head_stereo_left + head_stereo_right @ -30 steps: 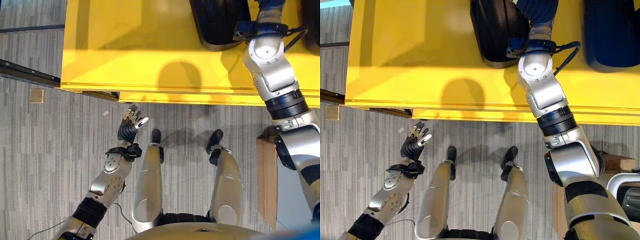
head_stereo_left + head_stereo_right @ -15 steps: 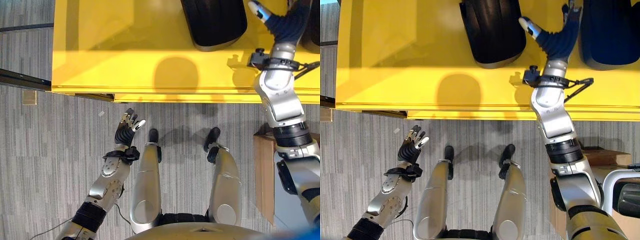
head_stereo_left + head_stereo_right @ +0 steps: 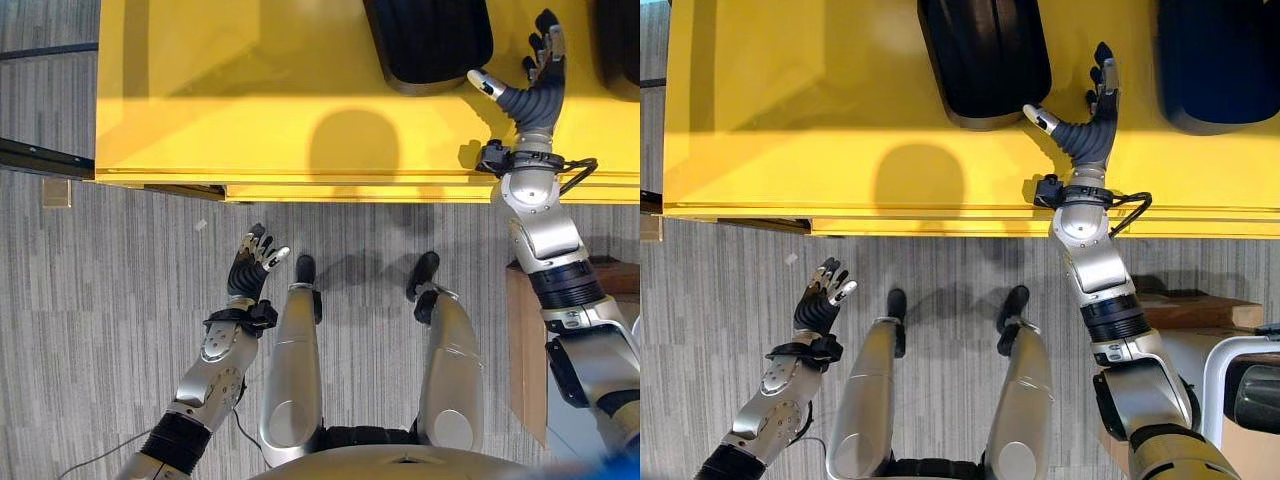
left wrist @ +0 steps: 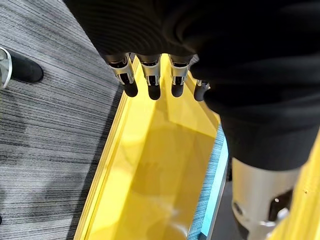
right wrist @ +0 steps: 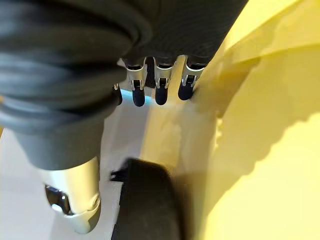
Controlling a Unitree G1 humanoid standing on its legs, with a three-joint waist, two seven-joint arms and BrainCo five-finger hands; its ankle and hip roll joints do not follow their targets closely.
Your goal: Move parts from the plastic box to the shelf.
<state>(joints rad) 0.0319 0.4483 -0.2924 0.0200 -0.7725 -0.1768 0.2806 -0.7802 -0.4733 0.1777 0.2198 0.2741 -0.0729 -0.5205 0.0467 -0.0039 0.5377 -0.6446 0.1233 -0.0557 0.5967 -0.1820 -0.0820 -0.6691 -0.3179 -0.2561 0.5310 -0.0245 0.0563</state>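
A black rounded part (image 3: 430, 45) lies on the yellow shelf top (image 3: 250, 110), and a second dark part (image 3: 1218, 60) lies further right. Between the two, my right hand (image 3: 1087, 135) hovers over the yellow surface, open, with fingers spread and nothing in it. In the right wrist view its straight fingers (image 5: 160, 87) point past the black part (image 5: 147, 200). My left hand (image 3: 250, 268) hangs low over the grey carpet in front of the shelf edge, open and empty. In its wrist view the fingers (image 4: 150, 82) are relaxed above the yellow shelf (image 4: 150, 165).
A brown wooden box (image 3: 527, 350) stands on the floor at my right, with a white frame (image 3: 1230, 375) beside it. A dark rail (image 3: 40, 158) runs under the shelf at the left, near a small tan square (image 3: 55, 193).
My right hand has drawn back from beside the black part toward the shelf's front and now shows open between the two parts. The camera has shifted slightly. The left hand has barely moved.
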